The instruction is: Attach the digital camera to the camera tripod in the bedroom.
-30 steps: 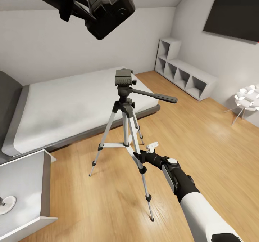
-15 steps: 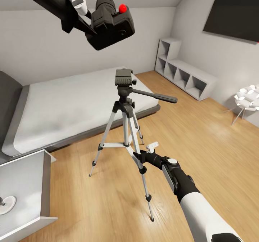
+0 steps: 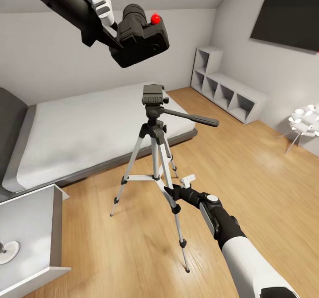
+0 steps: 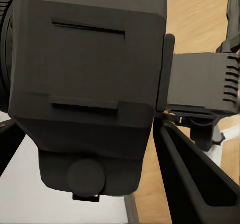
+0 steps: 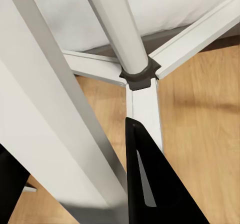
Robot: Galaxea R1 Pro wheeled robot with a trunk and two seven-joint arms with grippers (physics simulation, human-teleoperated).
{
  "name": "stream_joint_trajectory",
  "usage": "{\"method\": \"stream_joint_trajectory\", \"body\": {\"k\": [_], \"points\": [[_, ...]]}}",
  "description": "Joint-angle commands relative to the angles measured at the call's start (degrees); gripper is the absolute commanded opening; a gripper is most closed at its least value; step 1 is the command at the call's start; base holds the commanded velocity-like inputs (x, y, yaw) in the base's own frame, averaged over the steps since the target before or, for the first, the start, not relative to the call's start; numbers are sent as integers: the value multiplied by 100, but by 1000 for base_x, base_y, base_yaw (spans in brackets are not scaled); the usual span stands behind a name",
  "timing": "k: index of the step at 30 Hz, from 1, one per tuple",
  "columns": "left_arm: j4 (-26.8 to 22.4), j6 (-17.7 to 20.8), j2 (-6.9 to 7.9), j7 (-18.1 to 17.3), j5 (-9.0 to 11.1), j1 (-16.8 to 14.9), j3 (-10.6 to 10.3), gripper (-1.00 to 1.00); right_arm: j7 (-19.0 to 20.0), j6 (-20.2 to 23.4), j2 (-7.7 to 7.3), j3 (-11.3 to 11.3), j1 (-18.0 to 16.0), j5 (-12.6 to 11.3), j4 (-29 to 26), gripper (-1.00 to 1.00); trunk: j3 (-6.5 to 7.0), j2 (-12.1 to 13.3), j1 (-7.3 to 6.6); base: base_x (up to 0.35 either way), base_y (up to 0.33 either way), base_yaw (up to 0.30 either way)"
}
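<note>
My left gripper [image 3: 116,36] is shut on the black digital camera [image 3: 141,37], which has a red dot [image 3: 155,18] on top. It holds the camera in the air, above and slightly left of the camera tripod's black pan head [image 3: 153,96]. In the left wrist view the camera [image 4: 85,84] sits between the dark fingers [image 4: 192,176], with the pan head [image 4: 200,86] beyond it. The tripod stands on the wood floor on silver legs [image 3: 133,160]. My right gripper [image 3: 170,192] is shut on the front leg [image 5: 60,109], about midway down.
A grey-framed low bed [image 3: 88,129] lies behind the tripod. White cube shelves [image 3: 226,92] line the right wall under a dark panel [image 3: 288,16]. A white stool [image 3: 305,120] stands at far right, a grey bedside table [image 3: 31,231] at lower left.
The left arm has brought the camera down and slightly right, closer to the tripod head. The right arm and tripod have not moved.
</note>
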Motion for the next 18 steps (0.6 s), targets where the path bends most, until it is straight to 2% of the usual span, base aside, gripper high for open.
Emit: {"method": "stream_joint_trajectory", "body": {"k": [1,10,18], "points": [[-34,27,2,-42,-66,-9,24,-100,33,31,6,-3,-4,74,-3,-100,-10,-10,3,0,0,0],[-3,-100,-6,114,-169,-8,308,-100,47,46,-4,10,-5,37,4,-100,-10,-10,3,0,0,0],[0,-208,-15,140,-190,-8,327,-100,47,39,-5,12,-5,40,5,-100,-10,-10,3,0,0,0]]}}
